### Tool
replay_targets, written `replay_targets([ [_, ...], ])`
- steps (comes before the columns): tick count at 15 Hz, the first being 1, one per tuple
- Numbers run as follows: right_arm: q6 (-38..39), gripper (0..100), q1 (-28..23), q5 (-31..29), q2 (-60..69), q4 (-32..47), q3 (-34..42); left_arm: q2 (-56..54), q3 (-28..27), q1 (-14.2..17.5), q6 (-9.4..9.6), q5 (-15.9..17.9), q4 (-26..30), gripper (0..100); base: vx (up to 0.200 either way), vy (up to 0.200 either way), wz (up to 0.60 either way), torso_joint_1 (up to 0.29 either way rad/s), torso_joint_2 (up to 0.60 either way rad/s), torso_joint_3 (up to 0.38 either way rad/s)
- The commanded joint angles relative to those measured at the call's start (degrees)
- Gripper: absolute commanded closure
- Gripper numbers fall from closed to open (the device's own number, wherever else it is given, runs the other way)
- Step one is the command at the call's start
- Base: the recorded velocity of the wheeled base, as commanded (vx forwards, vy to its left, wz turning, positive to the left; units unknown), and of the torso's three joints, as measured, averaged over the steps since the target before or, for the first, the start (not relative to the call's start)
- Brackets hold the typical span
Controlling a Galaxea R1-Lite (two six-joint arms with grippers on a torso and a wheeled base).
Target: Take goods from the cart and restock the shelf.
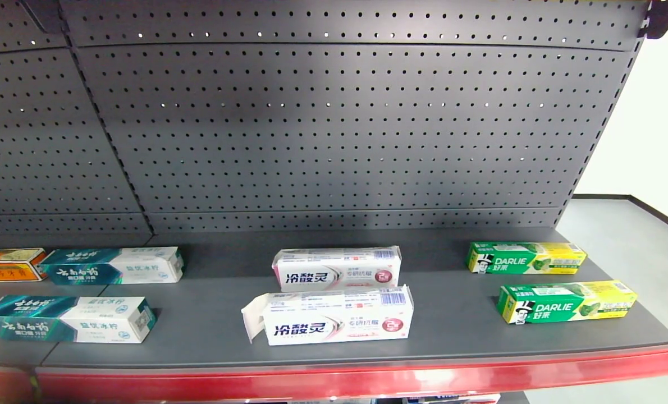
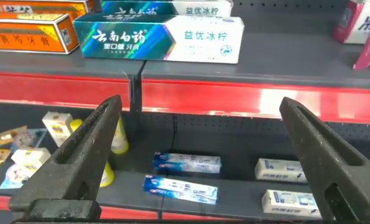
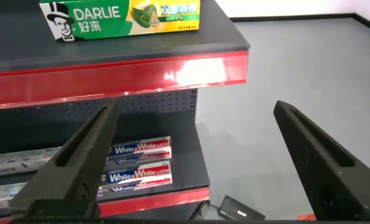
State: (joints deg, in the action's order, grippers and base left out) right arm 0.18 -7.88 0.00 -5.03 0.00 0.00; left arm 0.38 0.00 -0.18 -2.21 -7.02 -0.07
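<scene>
The grey shelf (image 1: 210, 331) with a red front lip carries pairs of toothpaste boxes: two teal-and-white boxes (image 1: 112, 265) at the left, two white-and-pink boxes (image 1: 337, 268) in the middle, two green-and-yellow boxes (image 1: 526, 257) at the right. The front white-and-pink box (image 1: 337, 316) has its left end flap hanging open. My left gripper (image 2: 200, 102) is open and holds nothing, in front of and slightly below the red lip by the front teal-and-white box (image 2: 160, 38). My right gripper (image 3: 197, 107) is open with nothing in it, below the front green-and-yellow box (image 3: 119, 17).
Orange boxes (image 1: 8, 264) lie at the far left of the shelf. A lower shelf holds blue-and-white boxes (image 2: 188, 163), white boxes (image 2: 281, 169) and striped boxes (image 3: 141, 149). Grey floor (image 3: 296, 68) opens to the right of the shelf end. Perforated back panel (image 1: 334, 140) rises behind.
</scene>
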Motion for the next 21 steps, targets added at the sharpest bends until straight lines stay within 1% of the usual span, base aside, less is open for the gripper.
replay_targets([
  [1, 0.0, 0, 0.1, 0.0, -0.3, 0.0, 0.0, 0.0, -0.1, 0.0, -0.78, 0.0, 0.0, 0, 0.000, 0.000, 0.00, 0.000, 0.00, 0.000],
  [2, 0.0, 0, 0.0, 0.0, -0.3, 0.0, 0.0, 0.1, 0.0, 0.0, -0.87, 0.0, 0.0, 0, 0.000, 0.000, 0.00, 0.000, 0.00, 0.000],
  [4, 0.2, 0, 0.1, 0.0, -0.3, -0.1, 0.0, 0.1, 0.0, 0.0, -0.96, 0.0, 0.0, 0, 0.000, 0.000, 0.60, 0.005, 0.00, 0.002],
  [21, 0.1, 0, 0.1, 0.0, -0.3, 0.0, 0.0, 0.0, 0.0, 0.0, -0.87, 0.0, 0.0, 0, 0.000, 0.000, 0.00, 0.000, 0.00, 0.000],
])
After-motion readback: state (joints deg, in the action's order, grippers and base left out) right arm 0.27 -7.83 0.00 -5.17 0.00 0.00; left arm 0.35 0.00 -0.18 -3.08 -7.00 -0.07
